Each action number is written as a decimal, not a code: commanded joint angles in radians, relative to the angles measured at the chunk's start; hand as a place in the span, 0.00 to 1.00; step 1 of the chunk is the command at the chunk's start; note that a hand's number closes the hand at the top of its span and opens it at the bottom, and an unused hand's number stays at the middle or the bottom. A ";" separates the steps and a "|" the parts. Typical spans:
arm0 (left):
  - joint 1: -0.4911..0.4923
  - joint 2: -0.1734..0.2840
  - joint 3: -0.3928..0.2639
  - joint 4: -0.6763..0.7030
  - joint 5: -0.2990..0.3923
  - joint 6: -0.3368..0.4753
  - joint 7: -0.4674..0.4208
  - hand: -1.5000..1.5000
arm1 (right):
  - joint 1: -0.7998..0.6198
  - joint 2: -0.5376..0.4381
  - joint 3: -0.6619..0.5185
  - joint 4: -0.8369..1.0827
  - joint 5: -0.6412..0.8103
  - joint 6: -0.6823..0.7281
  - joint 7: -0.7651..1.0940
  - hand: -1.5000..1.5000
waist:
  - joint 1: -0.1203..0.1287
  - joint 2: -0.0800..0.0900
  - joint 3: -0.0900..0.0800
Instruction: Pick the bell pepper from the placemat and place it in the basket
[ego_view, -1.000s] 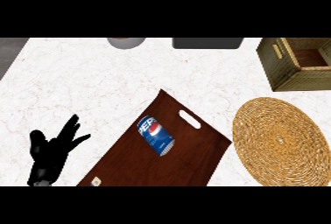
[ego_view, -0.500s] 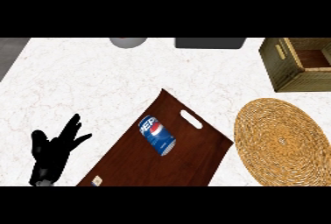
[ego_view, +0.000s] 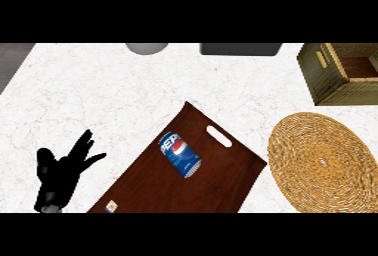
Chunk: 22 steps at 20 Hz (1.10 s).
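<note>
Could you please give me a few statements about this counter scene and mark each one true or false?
1. A blue soda can lies on its side on the dark wooden tray. True.
2. The round woven placemat has a bell pepper on it. False: no bell pepper shows anywhere in the head view, and nothing lies on the placemat.
3. The left hand is open, over the counter to the left of the tray. True.
4. The right hand is holding the can. False: the right hand is not in view, and nothing touches the can.
5. The basket stands at the far right, beyond the placemat. True.
</note>
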 joint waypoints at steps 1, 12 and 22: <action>0.015 -0.021 -0.028 0.085 -0.020 -0.004 0.031 0.50 | -0.034 -0.009 -0.013 0.116 -0.002 -0.061 -0.056 1.00 | 0.001 0.010 -0.011; 0.020 -0.020 -0.029 0.064 -0.034 -0.004 0.039 0.50 | 0.035 -0.143 0.104 0.275 0.159 -0.094 -0.194 1.00 | 0.009 0.015 -0.010; 0.028 0.002 -0.001 0.068 -0.010 -0.045 0.031 0.50 | 0.035 -0.224 0.033 0.397 0.116 -0.155 -0.384 0.00 | 0.007 0.014 -0.009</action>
